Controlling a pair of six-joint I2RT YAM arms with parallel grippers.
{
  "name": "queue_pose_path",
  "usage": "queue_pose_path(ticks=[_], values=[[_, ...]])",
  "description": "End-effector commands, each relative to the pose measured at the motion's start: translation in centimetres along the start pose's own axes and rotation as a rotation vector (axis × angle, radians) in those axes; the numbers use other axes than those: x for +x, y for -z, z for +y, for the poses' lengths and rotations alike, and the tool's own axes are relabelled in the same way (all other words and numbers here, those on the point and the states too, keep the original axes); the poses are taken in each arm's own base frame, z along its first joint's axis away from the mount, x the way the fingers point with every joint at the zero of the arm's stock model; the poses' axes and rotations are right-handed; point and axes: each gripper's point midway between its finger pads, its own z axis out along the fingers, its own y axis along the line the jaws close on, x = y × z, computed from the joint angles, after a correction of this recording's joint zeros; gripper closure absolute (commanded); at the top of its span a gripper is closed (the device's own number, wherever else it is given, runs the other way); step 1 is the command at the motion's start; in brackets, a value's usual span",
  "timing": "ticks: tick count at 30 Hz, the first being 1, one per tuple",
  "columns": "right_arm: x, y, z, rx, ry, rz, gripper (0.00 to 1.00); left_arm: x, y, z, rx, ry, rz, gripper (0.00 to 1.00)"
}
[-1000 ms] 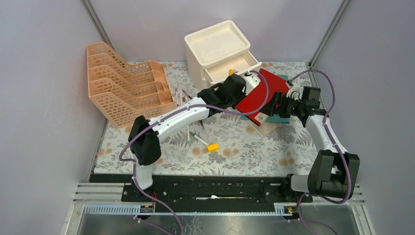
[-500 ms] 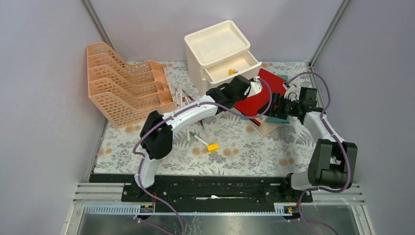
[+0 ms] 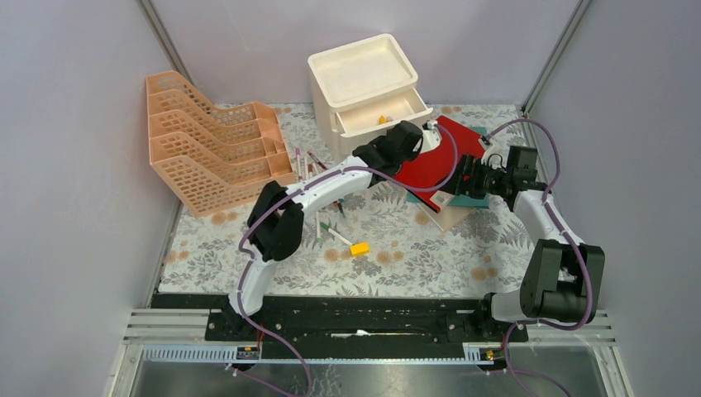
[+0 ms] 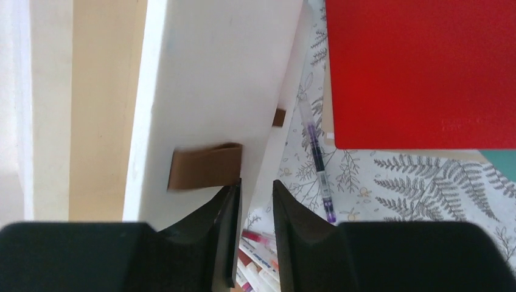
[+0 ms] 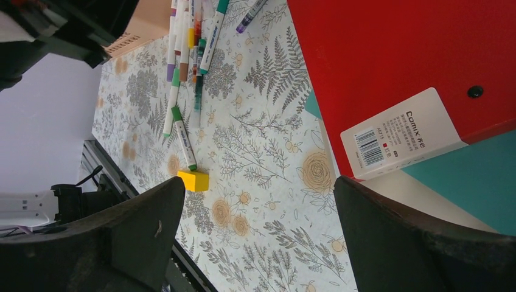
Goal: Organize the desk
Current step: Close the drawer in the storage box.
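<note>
Your tabletop (image 3: 397, 248), with its fern-and-flower cloth, lies flat in front of both arm bases and runs back to the rear wall. It carries everything described here.

At the back left a peach file rack (image 3: 207, 149) stands on it. At the back middle is a white drawer unit (image 3: 361, 70) with its drawer (image 3: 388, 106) pulled out and a small yellow thing inside. A red book (image 3: 430, 165) lies just right of the unit, stacked on a teal book (image 5: 481, 176). Loose pens (image 3: 307, 165) are scattered between the rack and the unit. A yellow block (image 3: 359, 248) sits nearer the front, with a green-capped pen just beside it.

Your left arm reaches across to the drawer front. Your left pincer (image 4: 255, 194) is parted only by a narrow gap and grips nothing. One fingertip sits right below the brown pull tab (image 4: 204, 165), and the tab is not between the fingers. A purple pen (image 4: 317, 158) lies on the cloth between the drawer and the red book.

Your right pincer (image 5: 258, 188) is spread wide and empty. It hangs over the cloth beside the red book's corner, where a white barcode label (image 5: 398, 134) shows.
</note>
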Motion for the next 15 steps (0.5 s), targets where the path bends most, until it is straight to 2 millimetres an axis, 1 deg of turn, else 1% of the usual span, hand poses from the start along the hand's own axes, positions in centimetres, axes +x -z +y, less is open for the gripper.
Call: queue_pose_path(ticks=[1,5,11,13,15], values=[[-0.9,0.0,0.6,-0.036,0.017,-0.018,0.00,-1.3,-0.8,8.3,-0.223,0.144,-0.053,0.66],[-0.9,0.0,0.5,-0.036,0.015,-0.017,0.01,-1.7,-1.6,9.1,-0.186,0.262,-0.103,0.56],[-1.0,0.0,0.5,-0.034,0.014,-0.014,0.01,-2.9,-1.5,9.9,-0.058,0.472,-0.206,0.53],[-1.1,-0.1,0.5,-0.038,0.013,-0.013,0.01,-2.6,-1.7,10.7,-0.017,0.568,-0.230,0.53],[-1.1,-0.1,0.5,-0.041,0.011,-0.011,0.00,-1.7,-2.2,12.1,0.012,0.674,-0.243,0.53]])
